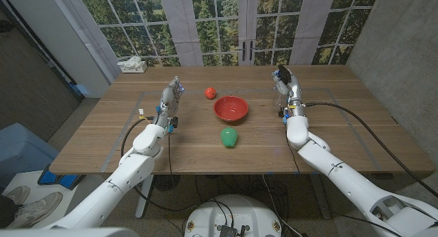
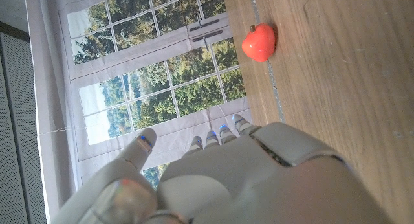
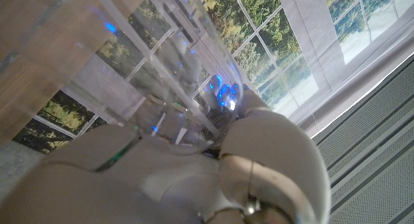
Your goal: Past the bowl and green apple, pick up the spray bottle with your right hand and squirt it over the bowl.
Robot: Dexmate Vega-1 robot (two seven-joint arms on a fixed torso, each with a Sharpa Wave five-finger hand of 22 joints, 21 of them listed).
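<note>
I see the spray bottle in my right hand, at about two o'clock from the bowl and well apart from it, over the right part of the table. It is a clear plastic bottle with a dark head that shows above the fingers in the head view. In the right wrist view the clear bottle runs across the palm of the right hand, and the fingers wrap around it, so that hand is grasping the bottle. I cannot tell from the pictures whether the bottle's base touches the table or hangs just above it.

The bowl is red and sits near the middle of the table. The green apple lies at six o'clock from the bowl, near it but not touching. A small red fruit lies at about ten o'clock from the bowl, also apart from it; in the left wrist view I see the same red fruit on the wood beyond my fingers.

My left hand is at nine o'clock from the bowl, well apart from it, held level above the table with its fingers pointing forward. In the left wrist view the left hand holds nothing, its fingers apart and released.

At the far left corner of the table, about ten o'clock from the bowl, sits a white tissue box. Behind the table are tall windows with trees outside.
</note>
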